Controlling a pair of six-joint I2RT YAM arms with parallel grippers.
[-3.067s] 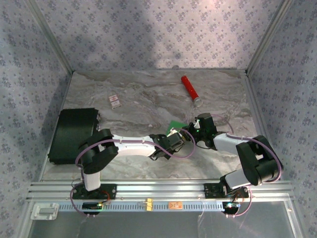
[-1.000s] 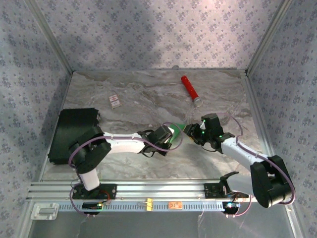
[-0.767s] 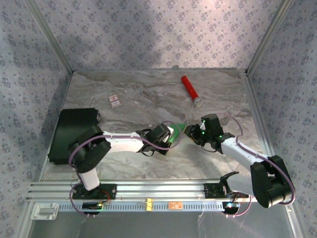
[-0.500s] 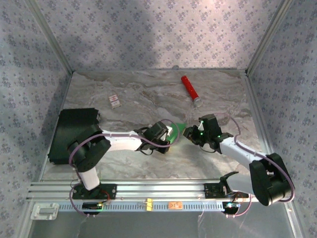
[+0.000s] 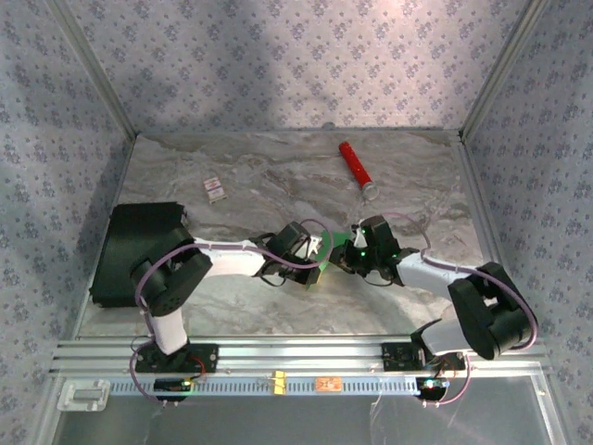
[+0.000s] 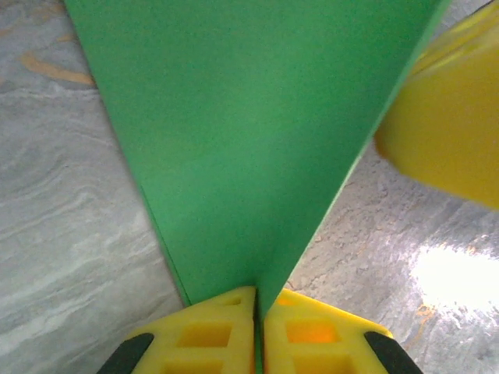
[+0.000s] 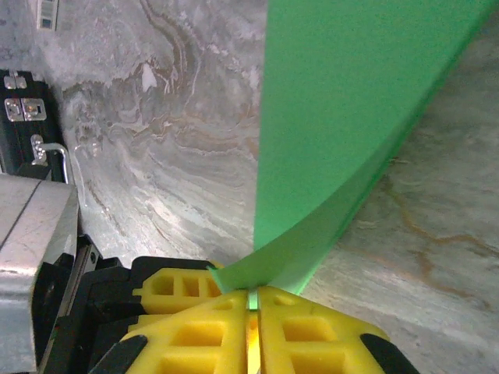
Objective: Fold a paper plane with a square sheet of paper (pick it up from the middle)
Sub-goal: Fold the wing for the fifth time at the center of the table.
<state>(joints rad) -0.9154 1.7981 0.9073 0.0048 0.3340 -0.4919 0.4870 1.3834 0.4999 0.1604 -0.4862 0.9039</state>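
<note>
Spanning the gap between two pinches, the paper [image 6: 257,140] is held up over the middle of the table [image 5: 259,185], at the centre of the overhead view. The left gripper [image 6: 257,300], bottom centre of its own view, is closed tight on the sheet's narrow lower corner, and the green fans up to the top of the frame. The right gripper [image 7: 251,300] is likewise clamped on it at bottom centre of its view, where the paper curls sideways before rising to the upper right.

The risks, as I judge them: arms drawing apart could tear the sheet or slip it from one pinch. Arms crowding together could buckle it into a stray crease, and that curl suggests some slack. A yellow finger [image 6: 444,117] at the right edge of the left wrist view sits just beside the paper, so the grippers could knock together.
</note>
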